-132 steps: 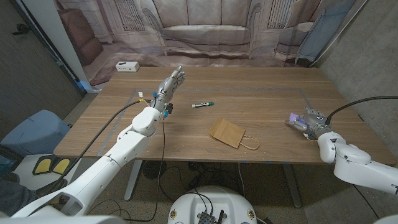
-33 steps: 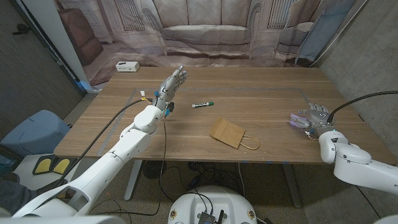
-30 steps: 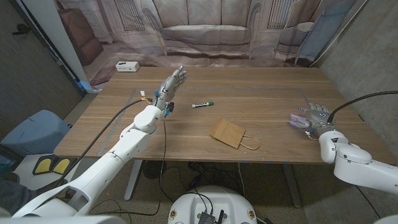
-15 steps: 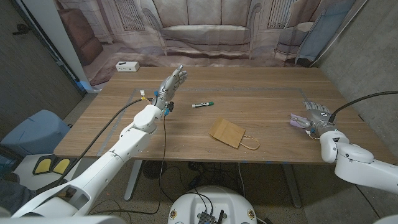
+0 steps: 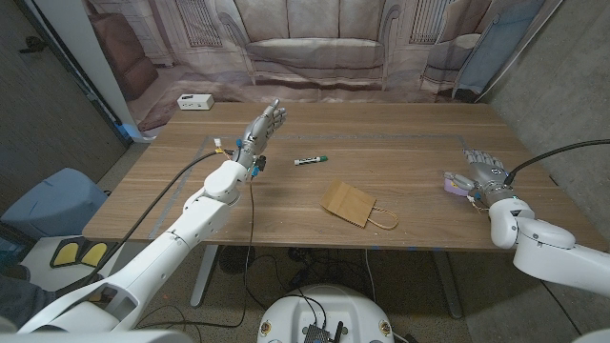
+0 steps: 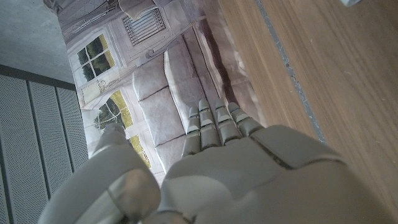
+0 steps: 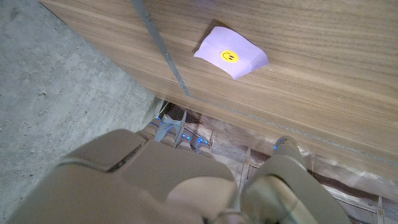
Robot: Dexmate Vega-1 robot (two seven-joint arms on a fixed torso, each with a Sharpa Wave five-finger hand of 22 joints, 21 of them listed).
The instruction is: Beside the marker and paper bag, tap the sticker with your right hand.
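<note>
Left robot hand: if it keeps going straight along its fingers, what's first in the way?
Probably nothing on the table. The left robot hand is raised, fingers aimed at the far edge; the marker and paper bag sit off to its right. Beyond lies the printed backdrop, though depth is unclear.

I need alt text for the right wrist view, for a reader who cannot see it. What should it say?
A lilac sticker with a yellow smiley face lies on the wooden table, apart from the robot's right hand, whose palm is nearest the camera. A grey tape line crosses the table beside the sticker.
</note>
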